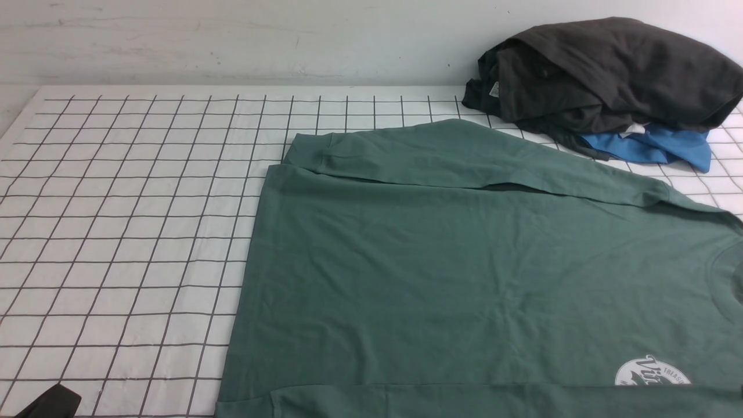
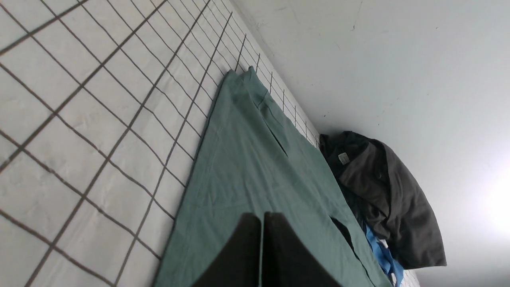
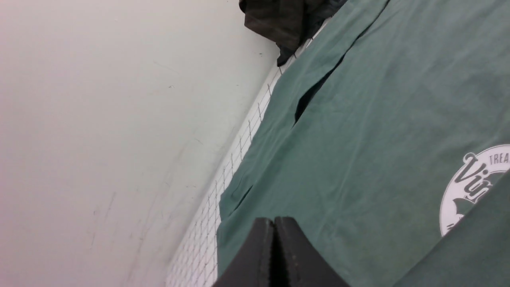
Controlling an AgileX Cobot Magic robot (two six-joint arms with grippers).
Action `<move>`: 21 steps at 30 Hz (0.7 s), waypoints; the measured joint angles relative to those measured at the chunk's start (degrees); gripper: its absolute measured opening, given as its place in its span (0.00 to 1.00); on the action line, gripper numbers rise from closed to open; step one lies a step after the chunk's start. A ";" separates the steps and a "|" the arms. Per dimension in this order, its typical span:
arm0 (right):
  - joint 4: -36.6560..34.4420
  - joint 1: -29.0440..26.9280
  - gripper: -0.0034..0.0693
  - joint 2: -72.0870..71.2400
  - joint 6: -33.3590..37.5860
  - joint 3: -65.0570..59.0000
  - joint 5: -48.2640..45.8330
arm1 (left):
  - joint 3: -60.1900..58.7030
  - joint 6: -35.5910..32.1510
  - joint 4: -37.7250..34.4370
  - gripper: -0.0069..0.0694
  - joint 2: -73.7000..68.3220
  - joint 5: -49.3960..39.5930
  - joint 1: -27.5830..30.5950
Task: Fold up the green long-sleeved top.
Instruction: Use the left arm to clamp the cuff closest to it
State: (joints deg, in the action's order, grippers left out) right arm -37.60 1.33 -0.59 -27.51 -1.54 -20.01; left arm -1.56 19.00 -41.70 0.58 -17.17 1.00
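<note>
left gripper (image 2: 262, 218): both fingers pressed flat together, with nothing between them. in the front view only a dark tip shows at the near-left corner, over the gridded white table cover (image 1: 116, 232) and well apart from the cloth. right gripper (image 3: 274, 221): fingers likewise closed on nothing. it hangs above the shirt body near the chest and is out of the front view.

green long-sleeved top (image 1: 464, 261): lies flat and face up on the cover, centre to right. the hem is toward the robot's left and the ribbed collar (image 1: 725, 284) is at the right edge. the round white chest logo (image 3: 474, 187) is partly covered by the near sleeve (image 1: 493, 400), which lies along the near side of the body. the far sleeve (image 1: 464, 157) is laid along the far side, overlapping the body, with its cuff near the far hem corner.

beyond the shirt, against the wall (image 1: 232, 40) at far right, a dark grey garment (image 1: 609, 75) is heaped on a bright blue garment (image 1: 656, 148). both are near the far sleeve, and whether they touch it cannot be told.

progress, as judged: the shirt is spread smooth and both sleeves appear already brought in, so an early stage is done. the body shows no fold across its length. the side-to-side or hem-to-collar folds are left, and no edge is yet gripped.
</note>
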 joint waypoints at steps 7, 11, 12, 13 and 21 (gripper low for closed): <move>3.32 0.00 0.03 0.00 6.47 0.00 -0.04 | 1.72 -8.70 -0.20 0.08 0.00 0.36 0.00; 5.51 0.00 0.03 0.10 15.02 3.23 -1.47 | 12.09 -24.88 0.66 0.08 -0.47 -3.13 0.00; 5.51 0.00 0.03 0.06 15.02 3.23 -1.47 | 12.61 -25.52 0.66 0.08 -0.65 -3.50 0.00; 7.44 0.00 0.03 1.19 18.45 6.91 -1.52 | 16.21 -29.25 2.04 0.08 -2.75 -6.58 0.00; 24.76 0.00 0.03 24.42 30.11 31.59 -15.86 | 36.90 -33.52 19.92 0.08 -27.38 -31.59 0.00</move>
State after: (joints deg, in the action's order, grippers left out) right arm -12.83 1.33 23.83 2.60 30.04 -35.87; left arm 35.34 -14.51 -21.78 -26.80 -48.77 1.00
